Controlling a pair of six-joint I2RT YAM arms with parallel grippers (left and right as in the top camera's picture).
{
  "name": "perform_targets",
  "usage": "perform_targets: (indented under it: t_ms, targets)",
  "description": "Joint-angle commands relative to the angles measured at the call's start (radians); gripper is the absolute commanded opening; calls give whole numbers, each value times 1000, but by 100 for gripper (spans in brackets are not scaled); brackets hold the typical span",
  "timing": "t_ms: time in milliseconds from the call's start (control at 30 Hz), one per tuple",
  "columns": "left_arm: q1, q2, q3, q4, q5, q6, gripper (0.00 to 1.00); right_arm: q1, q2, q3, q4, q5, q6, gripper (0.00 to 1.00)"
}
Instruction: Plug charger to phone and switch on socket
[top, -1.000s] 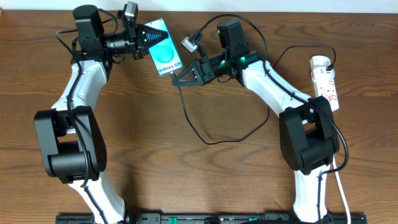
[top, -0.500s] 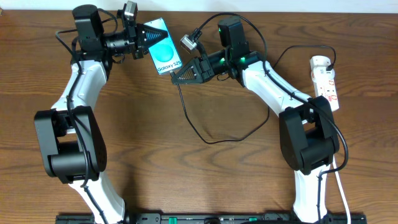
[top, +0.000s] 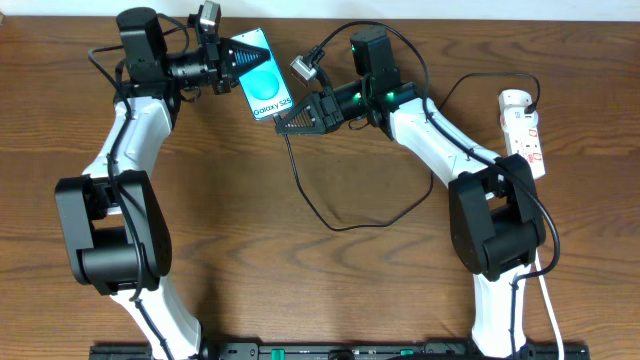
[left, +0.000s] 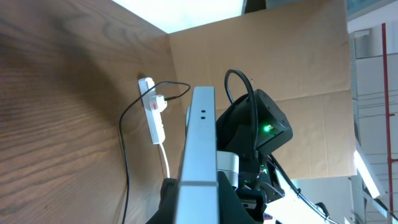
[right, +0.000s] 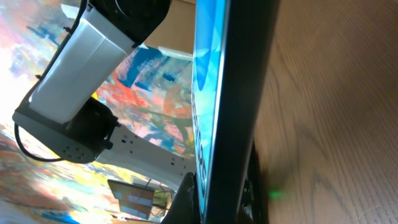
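The phone, with its cyan screen up, is held above the table at the back. My left gripper is shut on its left edge; the left wrist view shows the phone edge-on between the jaws. My right gripper is at the phone's lower end, shut on the charger's connector tip, which is hidden. The right wrist view shows the phone edge-on right at the fingertips. The thin black charger cable loops over the table. The white socket lies at the far right with a plug in it.
The socket also shows in the left wrist view, with the black cable running from it. A white cord trails from the socket toward the front edge. Both arm bases stand at the front.
My right gripper has stayed at the phone's lower end. The left gripper and phone have stayed put.
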Motion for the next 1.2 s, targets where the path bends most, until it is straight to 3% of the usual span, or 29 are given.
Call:
perform_targets:
  t_ms: [0,1167]
  targets:
    - [-24,-21,6,-7,111,43,7,-27,1,20,18,109,2,1]
    - [-24,-21,6,-15,111,-14,7,-48,1,20,22,90,-42,1]
